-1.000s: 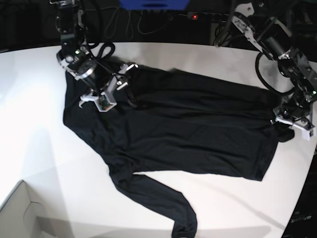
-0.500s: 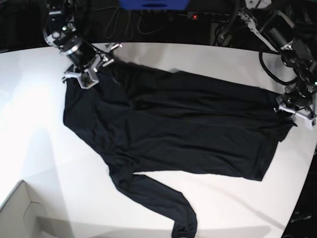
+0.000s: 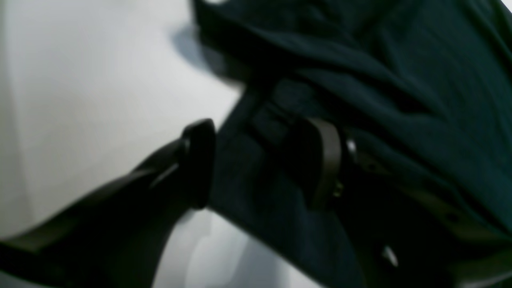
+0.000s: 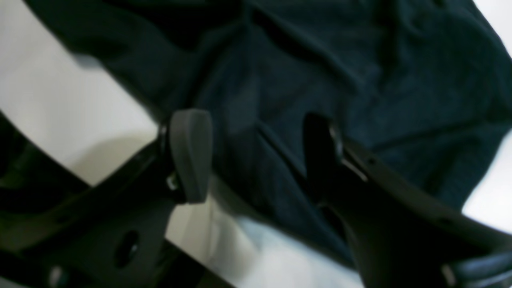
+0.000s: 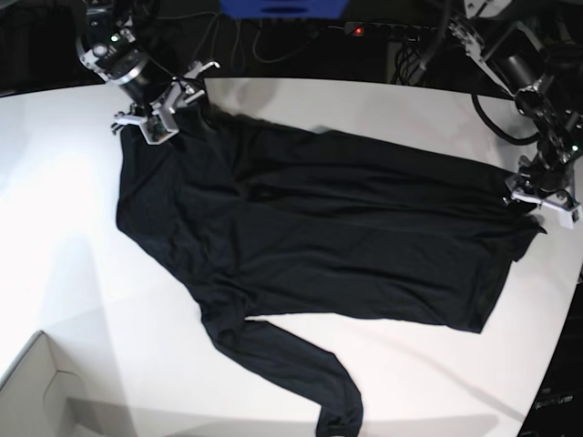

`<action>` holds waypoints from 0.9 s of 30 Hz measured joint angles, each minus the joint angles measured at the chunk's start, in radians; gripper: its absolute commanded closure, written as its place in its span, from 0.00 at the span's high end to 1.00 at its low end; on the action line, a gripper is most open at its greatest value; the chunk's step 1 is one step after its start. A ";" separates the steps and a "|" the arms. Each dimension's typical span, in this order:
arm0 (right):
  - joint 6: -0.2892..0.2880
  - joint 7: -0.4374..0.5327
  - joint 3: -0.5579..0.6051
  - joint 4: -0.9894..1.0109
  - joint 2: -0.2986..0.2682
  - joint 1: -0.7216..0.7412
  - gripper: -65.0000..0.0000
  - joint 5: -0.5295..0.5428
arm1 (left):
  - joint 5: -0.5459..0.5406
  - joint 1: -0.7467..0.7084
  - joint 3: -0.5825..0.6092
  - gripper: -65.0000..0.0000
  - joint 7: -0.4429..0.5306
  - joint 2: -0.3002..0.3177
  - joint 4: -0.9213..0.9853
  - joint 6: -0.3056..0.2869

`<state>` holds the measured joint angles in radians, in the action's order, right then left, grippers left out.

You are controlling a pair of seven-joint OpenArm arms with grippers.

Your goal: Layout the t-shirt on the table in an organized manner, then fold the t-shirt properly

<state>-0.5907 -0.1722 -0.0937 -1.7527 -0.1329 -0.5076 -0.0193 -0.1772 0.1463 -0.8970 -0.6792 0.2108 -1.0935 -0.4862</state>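
Note:
The black t-shirt (image 5: pixel 346 237) lies spread across the white table (image 5: pixel 55 182), one long sleeve (image 5: pixel 310 378) trailing toward the front edge. My right gripper (image 5: pixel 168 105) hovers at the shirt's far left corner. In its wrist view the right gripper (image 4: pixel 258 156) is open, fingers (image 4: pixel 190 154) apart over creased t-shirt cloth (image 4: pixel 320 72). My left gripper (image 5: pixel 544 202) sits at the shirt's right edge. Its wrist view shows the left gripper (image 3: pixel 260 160) open, with a fold of the t-shirt (image 3: pixel 400 80) lying between the fingers (image 3: pixel 198 160).
A white box corner (image 5: pixel 32 391) stands at the front left. Black cables and a power strip (image 5: pixel 355 29) run along the dark back edge, beside a blue object (image 5: pixel 282 7). The table's curved edge passes close to the left gripper on the right.
My right gripper moved from the shirt's upper left back to its far left corner and its jaws widened. The left gripper shifted slightly toward the back along the right edge.

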 measured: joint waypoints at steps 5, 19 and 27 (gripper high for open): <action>0.000 0.000 0.005 0.019 0.003 -0.001 0.50 0.001 | -0.015 0.002 0.000 0.51 0.067 0.008 0.049 -0.005; 0.000 0.004 0.007 0.078 0.003 0.002 0.44 0.001 | -0.015 0.003 0.002 0.00 0.071 0.007 0.058 -0.005; 0.000 0.008 0.007 0.082 0.003 0.000 0.35 0.001 | -0.015 0.003 0.001 0.00 0.071 0.007 0.058 -0.008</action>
<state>-0.5907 -0.1642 -0.0868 -1.6703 -0.1295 -0.5079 -0.0181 -0.1925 0.1493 -0.8959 -0.6083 0.2176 -1.0359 -0.4938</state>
